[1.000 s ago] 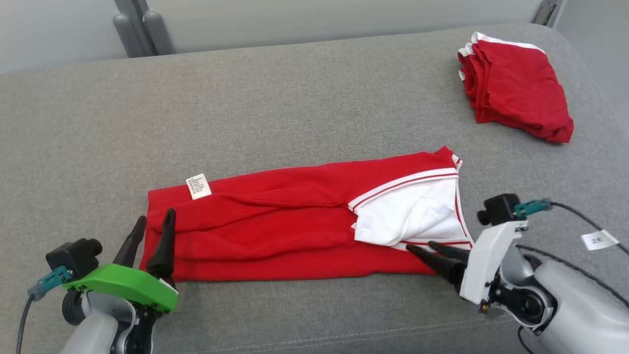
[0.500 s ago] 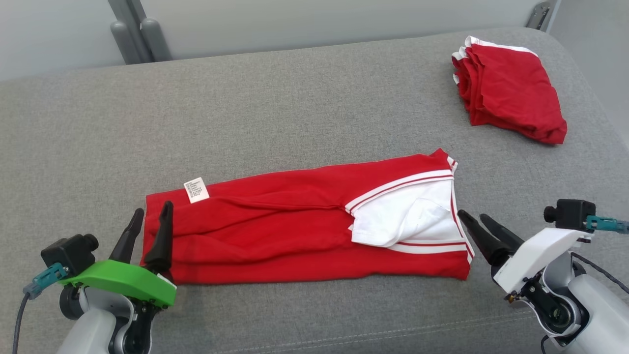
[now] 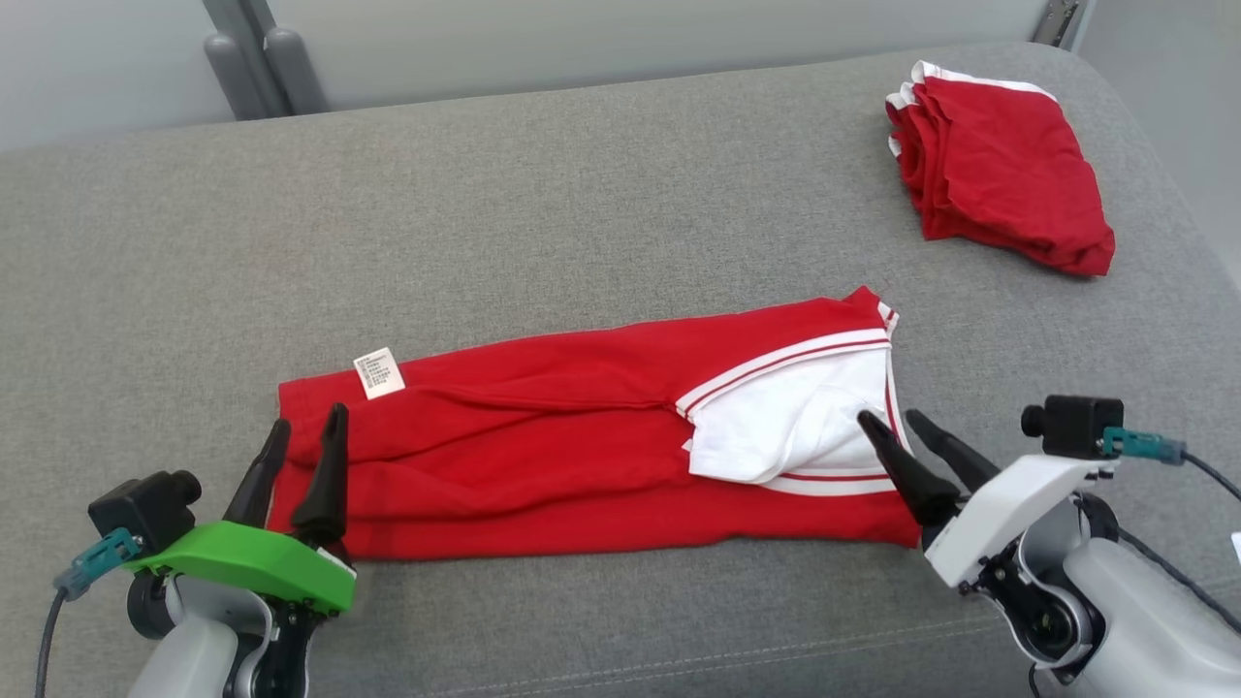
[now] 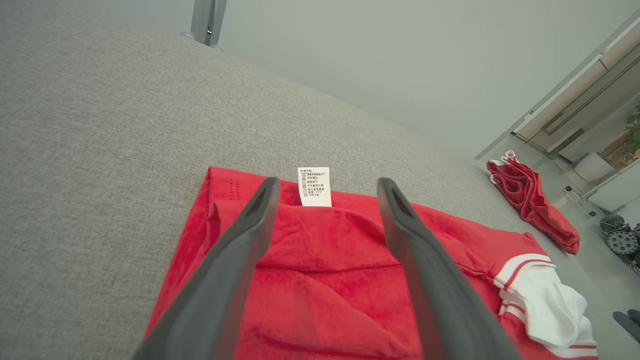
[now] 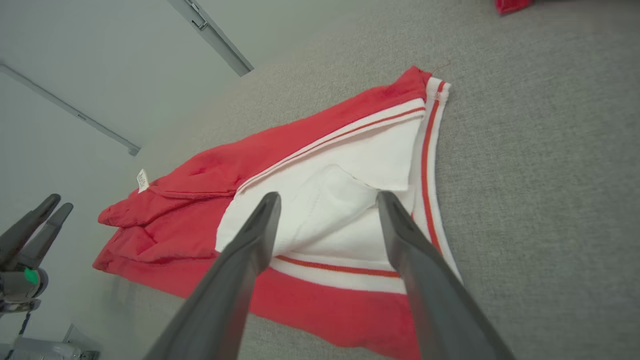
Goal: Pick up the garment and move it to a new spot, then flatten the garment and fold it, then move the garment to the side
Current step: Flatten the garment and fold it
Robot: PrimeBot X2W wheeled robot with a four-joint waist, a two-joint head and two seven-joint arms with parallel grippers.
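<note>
**Both grippers open at the ends of the flat garment**

The garment (image 3: 543, 456), red with a white, red-striped panel (image 3: 795, 427), lies in a long folded strip on the grey cushion (image 3: 582, 194). In the head view it runs from 9 o'clock to 3 o'clock across the middle. Its red end is at the 9 o'clock side and the white panel at the 3 o'clock side. A white label (image 3: 378, 373) sticks out of the far edge near the red end, at 2 o'clock from the left fingertips.

The left gripper (image 3: 308, 420) sits at 8 o'clock in the head view, with its fingers parted fairly wide and holding nothing. One finger lies over the red end and the other over that end's outer edge. In the left wrist view the two fingers straddle a raised fold, with the label just beyond their tips. I cannot tell whether the tips touch the cloth.

The right gripper (image 3: 887, 417) sits at 4 o'clock, fingers also spread and holding nothing. Its tips point toward 11 o'clock over the white panel. In the right wrist view they frame a loose white flap (image 5: 330, 200). Whether they touch the cloth is unclear.

A second red pile (image 3: 999, 184) rests folded at 2 o'clock, well apart from the garment, near the cushion's far corner. Two grey posts (image 3: 247, 68) stand behind the cushion at 11 o'clock.
</note>
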